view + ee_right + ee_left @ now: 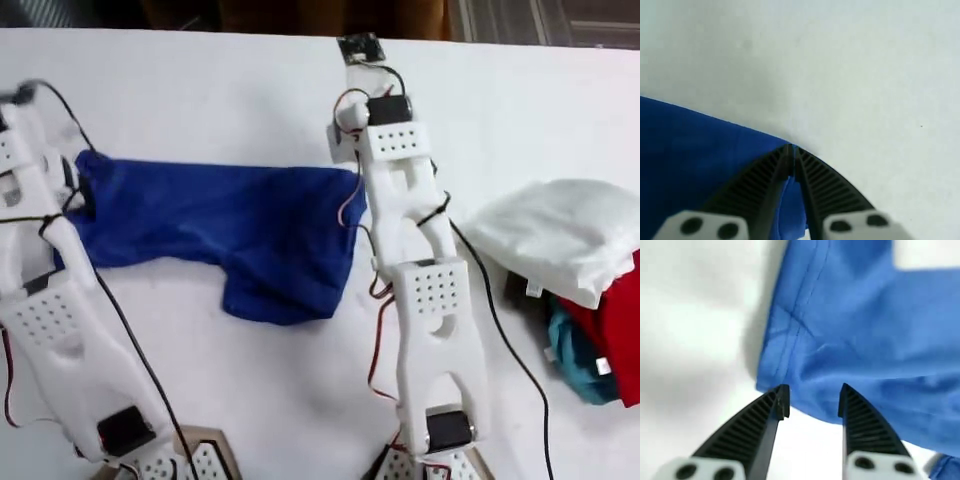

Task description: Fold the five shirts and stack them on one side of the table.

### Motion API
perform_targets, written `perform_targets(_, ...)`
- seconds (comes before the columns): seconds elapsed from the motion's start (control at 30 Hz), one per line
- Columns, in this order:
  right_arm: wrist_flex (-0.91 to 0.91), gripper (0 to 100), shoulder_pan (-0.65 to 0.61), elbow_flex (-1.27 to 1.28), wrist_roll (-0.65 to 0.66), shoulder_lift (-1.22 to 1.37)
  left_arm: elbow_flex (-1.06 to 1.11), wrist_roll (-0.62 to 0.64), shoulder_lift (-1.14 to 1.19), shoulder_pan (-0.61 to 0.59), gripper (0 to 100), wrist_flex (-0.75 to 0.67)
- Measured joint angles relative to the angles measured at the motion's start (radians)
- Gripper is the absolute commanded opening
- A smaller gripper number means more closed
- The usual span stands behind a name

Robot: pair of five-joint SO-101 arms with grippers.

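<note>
Right, on my left wrist feed the left fingers (pixel 756 424) stand apart with nothing between them, and their tips sit at the hemmed corner of the blue shirt (pixel 865 330). I cannot tell whether they touch the cloth. On the right wrist feed the right fingers (pixel 766 174) are pressed together and pinch the edge of the blue shirt (pixel 690 150), with a thin strip of blue showing between the ribbed pads. Pale bench (pixel 865 75) lies just past the right tips. From the high camera the blue shirt (pixel 230 225) lies stretched across the bench (pixel 200 90) between the two arms, rumpled rather than flat. A wide flap of it sags toward the arm bases, near the right arm. Its left end reaches the left arm (pixel 50 310), which stands along the left edge of that view. Its right corner meets the right arm (pixel 430 300), which runs up the middle of the bench. Well apart from the blue shirt, on the far side of the right arm, is a heap of other shirts. A white shirt (pixel 560 235) lies on top of it, a red shirt (pixel 615 320) sits under that at the view's edge, and a teal shirt (pixel 580 360) is bunched beside the red one.
</note>
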Motion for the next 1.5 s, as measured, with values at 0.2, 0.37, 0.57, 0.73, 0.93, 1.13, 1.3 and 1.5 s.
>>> perform_targets(0.2, 0.061, 1.8, -0.015, 0.0, 0.0, -0.018, -0.008, 0.069, -0.195, 0.002, 15, -0.063)
perform_targets(0.37, 0.15, 1.8, -0.017, 0.0, 0.0, -0.1, -0.008, 0.253, -0.17, 0.04, 2, -0.169)
perform_targets(0.57, 0.278, 1.8, -0.017, 0.0, 0.0, -0.18, -0.011, 0.296, -0.034, 0.112, 2, -0.308)
perform_targets(0.73, 0.284, 1.8, -0.034, 0.0, 0.0, -0.201, -0.011, 0.296, 0.068, 0.15, 2, -0.485)
perform_targets(0.93, 0.284, 1.8, -0.114, 0.0, 0.13, -0.201, -0.011, 0.296, 0.21, 0.15, 2, -0.646)
perform_targets(1.13, 0.284, 1.8, -0.176, 0.005, 0.173, -0.201, -0.011, 0.296, 0.328, 0.15, 2, -0.756)
perform_targets(1.3, 0.284, 1.8, -0.175, 0.089, 0.176, -0.199, -0.032, 0.296, 0.368, 0.152, 2, -0.779)
perform_targets(1.5, 0.284, 1.8, -0.252, 0.227, 0.262, -0.198, -0.12, 0.296, 0.448, 0.152, 2, -0.778)
